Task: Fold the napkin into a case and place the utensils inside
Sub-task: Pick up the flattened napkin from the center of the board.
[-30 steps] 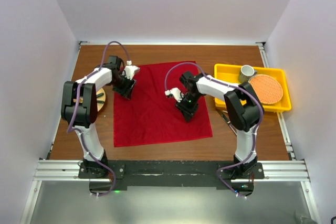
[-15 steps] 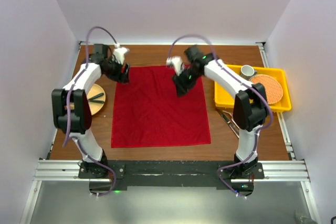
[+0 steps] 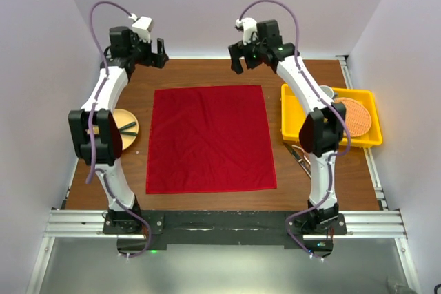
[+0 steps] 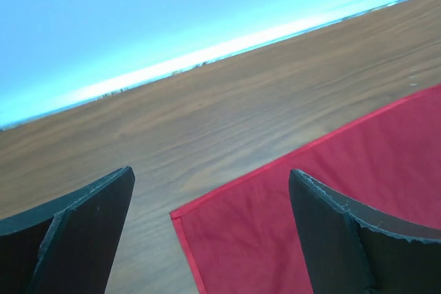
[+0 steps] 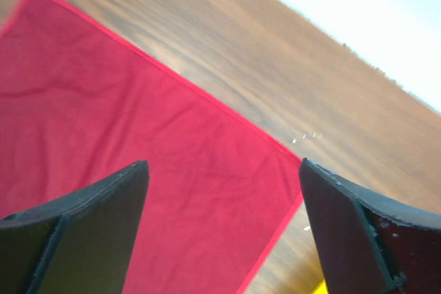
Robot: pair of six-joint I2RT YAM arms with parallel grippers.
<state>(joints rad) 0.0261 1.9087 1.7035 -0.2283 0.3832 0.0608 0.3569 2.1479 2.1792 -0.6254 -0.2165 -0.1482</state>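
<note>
Looking early: napkin lies flat, unfolded, on the worktop; left tool and right tool both gape empty. Folding, loading utensils remain.

A brown wooden desk fills the middle, with plain white walls on the left, the right and the far side. On the right side of the desk sits a yellow tray. In the tray lies a round orange woven mat, tipped up a bit against the right end. A small pale cup stands in the tray too, just to the left of the mat, at the far side. On the left side of the desk lies a round wooden plate, partly hidden. Some thin dark sticks lie on it; what they are is too small to tell. A silver metal rail runs along the near edge of the desk.
</note>
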